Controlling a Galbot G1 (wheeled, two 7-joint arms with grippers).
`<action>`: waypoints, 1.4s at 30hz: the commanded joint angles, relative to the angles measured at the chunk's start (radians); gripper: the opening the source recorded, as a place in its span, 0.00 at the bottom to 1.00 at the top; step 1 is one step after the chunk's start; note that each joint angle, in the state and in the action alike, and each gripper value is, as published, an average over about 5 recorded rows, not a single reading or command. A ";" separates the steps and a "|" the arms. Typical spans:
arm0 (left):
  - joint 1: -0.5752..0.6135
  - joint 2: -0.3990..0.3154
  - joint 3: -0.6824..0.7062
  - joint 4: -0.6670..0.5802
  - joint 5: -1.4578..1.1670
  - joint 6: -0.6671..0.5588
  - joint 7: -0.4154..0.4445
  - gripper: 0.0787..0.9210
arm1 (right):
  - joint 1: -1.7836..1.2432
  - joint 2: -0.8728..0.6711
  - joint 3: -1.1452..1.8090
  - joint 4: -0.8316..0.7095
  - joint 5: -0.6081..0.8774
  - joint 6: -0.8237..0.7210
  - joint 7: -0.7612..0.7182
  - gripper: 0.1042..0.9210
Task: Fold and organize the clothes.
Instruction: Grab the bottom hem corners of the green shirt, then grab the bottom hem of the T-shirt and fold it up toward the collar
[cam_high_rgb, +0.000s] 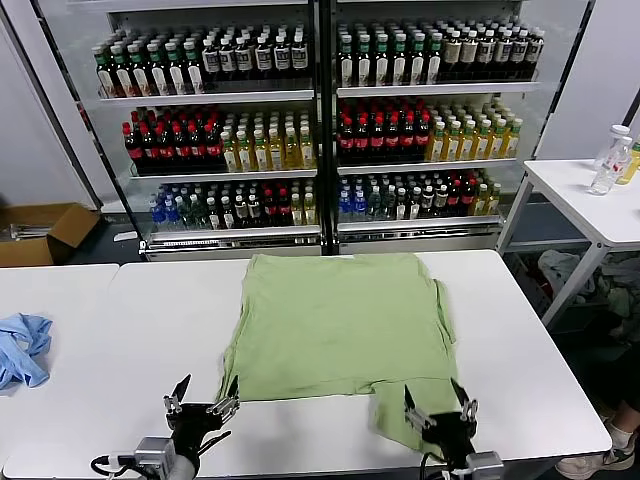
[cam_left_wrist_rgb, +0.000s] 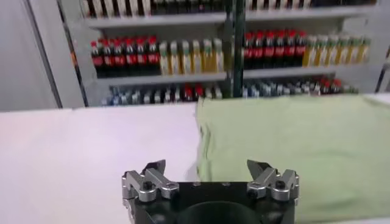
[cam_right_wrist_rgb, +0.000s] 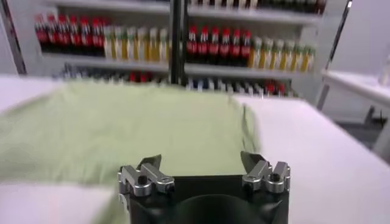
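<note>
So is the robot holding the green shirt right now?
No, both the left gripper and the right gripper stand open at the near edge of the green shirt, gripping nothing.

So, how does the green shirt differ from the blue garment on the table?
The green shirt lies spread flat in the middle of the white table; the blue garment sits crumpled in a heap at the robot's far left. The shirt covers much more surface than the blue garment. The left gripper and the right gripper hover open at the shirt's near edge; neither is by the blue garment. Both are soft cloth on white tabletops.
</note>
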 joint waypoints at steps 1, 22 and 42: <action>-0.074 0.030 0.025 0.118 -0.034 0.106 -0.010 0.88 | -0.051 0.008 -0.002 -0.045 -0.009 -0.061 0.008 0.83; -0.091 0.048 0.013 0.133 -0.214 0.102 0.049 0.20 | -0.053 -0.012 0.015 0.067 0.100 -0.027 -0.002 0.11; -0.236 0.052 -0.083 0.003 -0.345 0.090 0.109 0.01 | 0.464 -0.255 0.053 -0.067 0.380 -0.073 0.033 0.00</action>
